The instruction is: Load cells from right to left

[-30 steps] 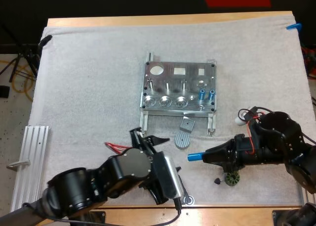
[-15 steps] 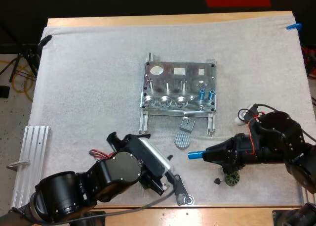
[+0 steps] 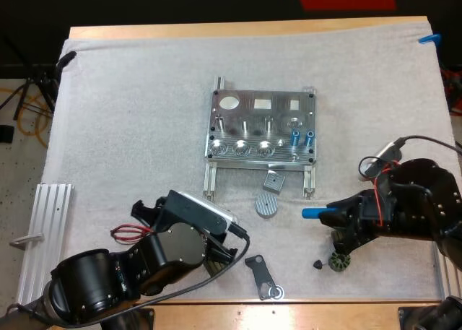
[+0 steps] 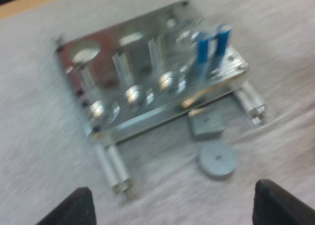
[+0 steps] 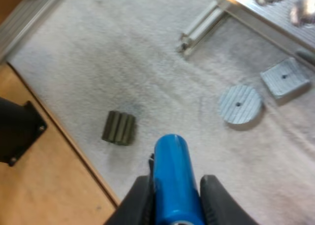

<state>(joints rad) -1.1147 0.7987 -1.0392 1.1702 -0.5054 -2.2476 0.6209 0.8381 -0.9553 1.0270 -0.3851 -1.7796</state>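
Right wrist view first: the right gripper (image 5: pixel 173 198) has its two black fingers (image 5: pixel 139 201) pressed on either side of a blue cylinder (image 5: pixel 173 176). It's clamped firm, and the piece pokes out forward over the white mat (image 5: pixel 123 62). Just ahead lies a dark ribbed part (image 5: pixel 119 128), near the mat's edge by the wooden table (image 5: pixel 59 185). Farther on sit a round grey disc (image 5: pixel 239 104) and a square grey block (image 5: pixel 286 78), close beside each other.

Up in the high view, the held cylinder hangs to the right of the disc and nearer than the metal fixture (image 3: pixel 261 133), apart from both. Two loaded blue cylinders (image 3: pixel 294 137) stand upright, side by side, at the fixture's right end.

Over to the left wrist view: the left gripper (image 4: pixel 172 210) has its fingers (image 4: pixel 69 208) spread wide with nothing between them. It faces the fixture from the near side, clear of it.
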